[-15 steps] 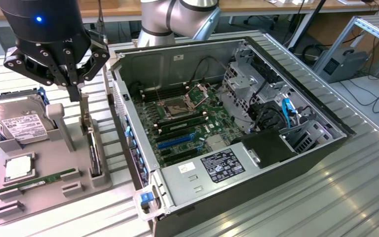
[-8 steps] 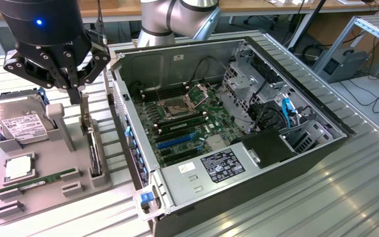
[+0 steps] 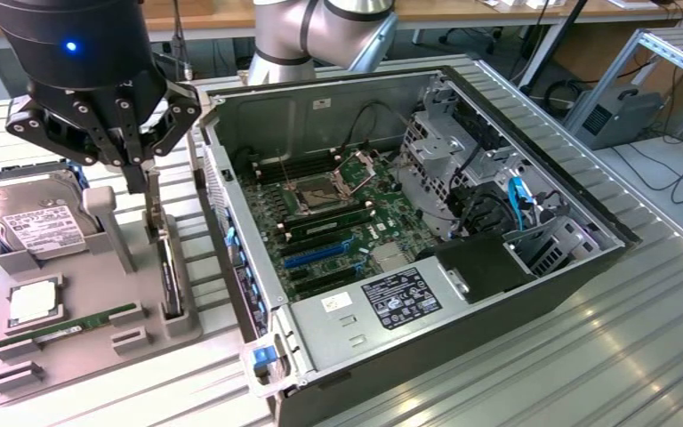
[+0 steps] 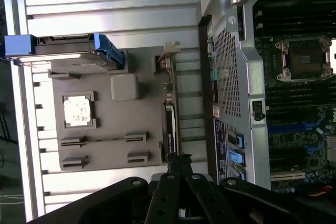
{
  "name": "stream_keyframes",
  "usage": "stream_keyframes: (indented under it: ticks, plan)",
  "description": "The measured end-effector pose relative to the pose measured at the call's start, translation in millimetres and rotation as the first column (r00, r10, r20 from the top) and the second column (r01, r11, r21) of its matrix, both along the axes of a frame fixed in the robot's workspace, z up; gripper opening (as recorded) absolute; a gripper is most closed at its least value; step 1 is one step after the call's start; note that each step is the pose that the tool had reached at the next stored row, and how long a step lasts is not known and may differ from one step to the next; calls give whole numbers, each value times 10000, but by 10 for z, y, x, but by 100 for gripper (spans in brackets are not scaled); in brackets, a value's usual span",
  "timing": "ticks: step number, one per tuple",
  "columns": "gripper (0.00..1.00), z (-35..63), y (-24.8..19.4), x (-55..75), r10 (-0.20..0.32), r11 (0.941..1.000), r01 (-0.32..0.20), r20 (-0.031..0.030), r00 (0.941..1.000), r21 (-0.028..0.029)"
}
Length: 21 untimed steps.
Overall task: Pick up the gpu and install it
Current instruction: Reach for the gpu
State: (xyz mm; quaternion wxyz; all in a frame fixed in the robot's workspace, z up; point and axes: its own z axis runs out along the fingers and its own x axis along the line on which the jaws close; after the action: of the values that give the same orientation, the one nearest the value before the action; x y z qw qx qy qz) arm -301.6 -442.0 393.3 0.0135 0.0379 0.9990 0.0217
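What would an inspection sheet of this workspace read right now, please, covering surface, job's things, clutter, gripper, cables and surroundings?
Surface: ribbed metal table carrying a grey parts tray and an open computer case.
Job's things: gpu stands on edge in a tray slot beside the case; not installed.
Clutter: hard drive, processor chip and RAM stick sit in the tray.
Gripper: gripper shut, empty, just above the gpu.
Cables: blue cable inside the case; floor cables at the exterior view's right.
Surroundings: metal frame and grey box at the exterior view's right.
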Motion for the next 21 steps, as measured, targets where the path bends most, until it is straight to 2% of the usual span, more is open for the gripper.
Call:
stream_keyframes:
  ticks: [17, 21]
  plan:
    - [11, 0, -153, 0, 0, 10000, 0, 0, 10000, 0]
    - [11, 1, -202, 0, 0, 10000, 0, -1, 10000, -1]
